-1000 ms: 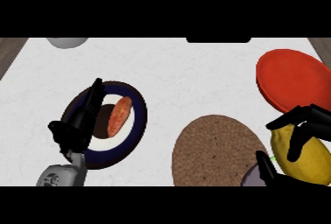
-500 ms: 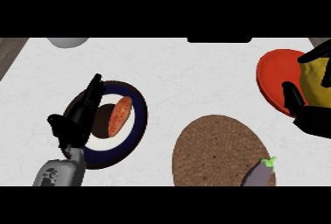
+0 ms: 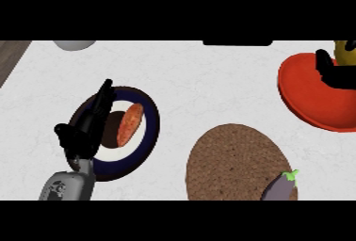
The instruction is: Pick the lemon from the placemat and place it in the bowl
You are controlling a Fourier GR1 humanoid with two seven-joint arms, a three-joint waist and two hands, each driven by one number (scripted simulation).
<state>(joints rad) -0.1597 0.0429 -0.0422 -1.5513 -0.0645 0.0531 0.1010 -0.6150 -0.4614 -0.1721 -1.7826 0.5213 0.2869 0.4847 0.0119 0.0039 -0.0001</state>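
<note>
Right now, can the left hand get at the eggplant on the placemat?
Doubtful. Nothing stands between, but the left hand is over the plate at left, and the eggplant lies at the placemat's far right edge; the reach looks long.

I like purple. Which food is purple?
The eggplant, at the mat's edge. The lemon is yellow; the food on the plate is orange-red.

Showing a pale, stone-like, faintly veined matt finish on the counter [image 3: 208, 75]. Reading as coarse, rough woven fibre on the brown placemat [image 3: 233, 155]. Looking smooth and evenly coloured, plastic-like, on the red bowl [image 3: 313, 106], but mottled like peel on the yellow lemon [image 3: 346, 48]. Appearing smooth on the blue-rimmed plate [image 3: 149, 134]. Coming across matt black on the left hand [image 3: 80, 135], smooth grey on its forearm [image 3: 66, 186]. Showing wood grain on the strip [image 3: 10, 54] at the upper left.
</note>
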